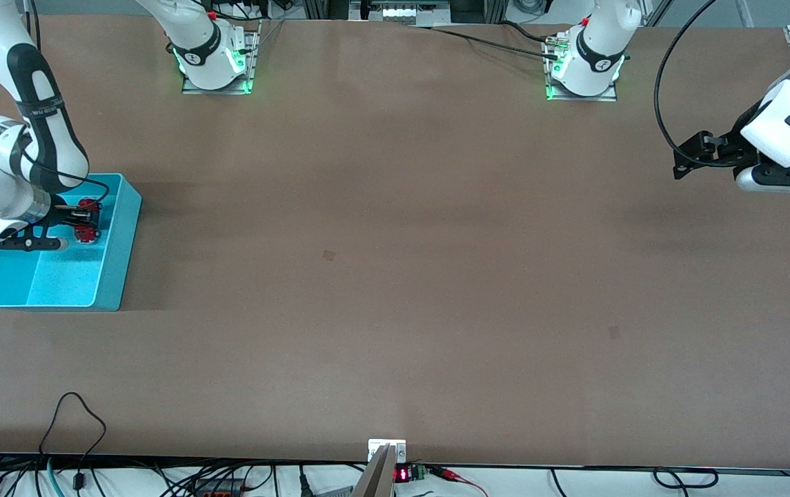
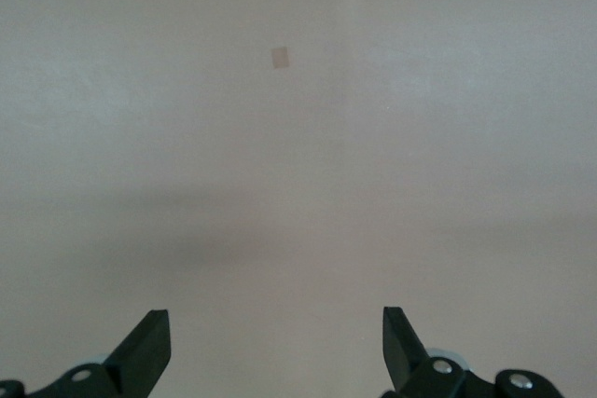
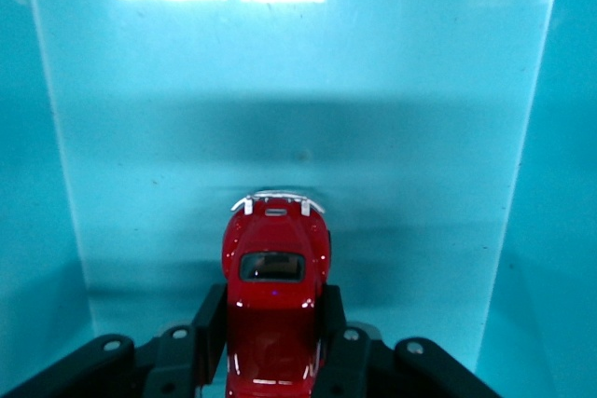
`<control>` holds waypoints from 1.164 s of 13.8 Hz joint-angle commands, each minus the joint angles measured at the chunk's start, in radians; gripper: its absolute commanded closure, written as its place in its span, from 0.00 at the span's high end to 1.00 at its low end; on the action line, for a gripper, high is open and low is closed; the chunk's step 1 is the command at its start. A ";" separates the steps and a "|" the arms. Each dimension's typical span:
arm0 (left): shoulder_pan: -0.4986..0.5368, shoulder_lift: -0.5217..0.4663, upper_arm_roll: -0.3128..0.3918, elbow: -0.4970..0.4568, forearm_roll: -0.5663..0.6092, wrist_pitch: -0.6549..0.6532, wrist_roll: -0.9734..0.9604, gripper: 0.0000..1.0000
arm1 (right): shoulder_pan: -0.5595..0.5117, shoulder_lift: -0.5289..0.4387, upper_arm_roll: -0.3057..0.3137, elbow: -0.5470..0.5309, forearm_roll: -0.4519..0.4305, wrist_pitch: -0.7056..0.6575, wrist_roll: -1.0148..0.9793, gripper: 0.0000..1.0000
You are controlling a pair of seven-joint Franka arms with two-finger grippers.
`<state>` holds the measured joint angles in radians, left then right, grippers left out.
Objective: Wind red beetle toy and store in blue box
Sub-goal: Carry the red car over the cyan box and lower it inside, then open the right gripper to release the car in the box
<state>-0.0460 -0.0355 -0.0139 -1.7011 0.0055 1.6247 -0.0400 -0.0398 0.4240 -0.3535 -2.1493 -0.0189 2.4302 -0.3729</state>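
Observation:
The blue box (image 1: pixel 116 257) stands at the right arm's end of the table. My right gripper (image 1: pixel 81 219) reaches down into it and is shut on the red beetle toy (image 1: pixel 87 207). In the right wrist view the toy (image 3: pixel 275 263) sits between the two black fingers (image 3: pixel 209 322), its silvery bumper pointing to the top of the view, and my right gripper (image 3: pixel 273 325) clamps its sides. My left gripper (image 1: pixel 688 156) hangs over bare table at the left arm's end, open and empty. In the left wrist view it (image 2: pixel 277 342) shows only table between its fingertips.
Two small tan marks lie on the brown table, one near the middle (image 1: pixel 329 255) and one nearer the front camera (image 1: pixel 614 332). Cables (image 1: pixel 77 414) run along the table's front edge. The arm bases (image 1: pixel 215 65) stand at the back.

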 commanded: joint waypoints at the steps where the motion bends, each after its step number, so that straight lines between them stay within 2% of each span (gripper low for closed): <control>1: -0.005 -0.001 0.002 0.011 -0.012 -0.026 -0.009 1.00 | -0.011 0.016 0.008 0.014 0.010 0.000 0.005 0.19; 2: -0.005 -0.001 0.002 0.011 -0.012 -0.025 -0.009 1.00 | -0.011 0.024 0.008 0.014 0.010 0.001 0.005 0.56; 4: -0.005 -0.001 0.002 0.011 -0.012 -0.026 -0.011 1.00 | -0.011 0.027 0.008 0.014 0.008 0.000 0.005 0.92; 5: -0.005 -0.001 0.002 0.011 -0.012 -0.026 -0.011 1.00 | -0.011 0.025 0.010 0.014 0.008 0.000 0.003 0.98; 7: -0.005 0.000 0.002 0.011 -0.012 -0.026 -0.011 1.00 | -0.009 0.013 0.011 0.017 0.007 -0.007 0.003 1.00; 9: -0.005 0.000 0.002 0.011 -0.012 -0.026 -0.011 1.00 | -0.003 -0.056 0.028 0.038 0.007 -0.046 0.005 1.00; 10: -0.005 -0.001 0.002 0.011 -0.012 -0.026 -0.011 1.00 | -0.005 -0.076 0.050 0.096 0.007 -0.138 0.005 1.00; 13: -0.005 0.000 0.002 0.011 -0.012 -0.026 -0.011 1.00 | 0.000 -0.080 0.070 0.366 0.004 -0.499 0.008 1.00; 16: -0.005 -0.001 0.002 0.011 -0.012 -0.026 -0.011 1.00 | 0.000 -0.128 0.111 0.500 0.000 -0.661 0.011 1.00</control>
<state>-0.0460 -0.0355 -0.0139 -1.7011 0.0055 1.6132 -0.0400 -0.0332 0.3072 -0.2730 -1.7284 -0.0188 1.8585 -0.3718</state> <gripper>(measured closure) 0.000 0.000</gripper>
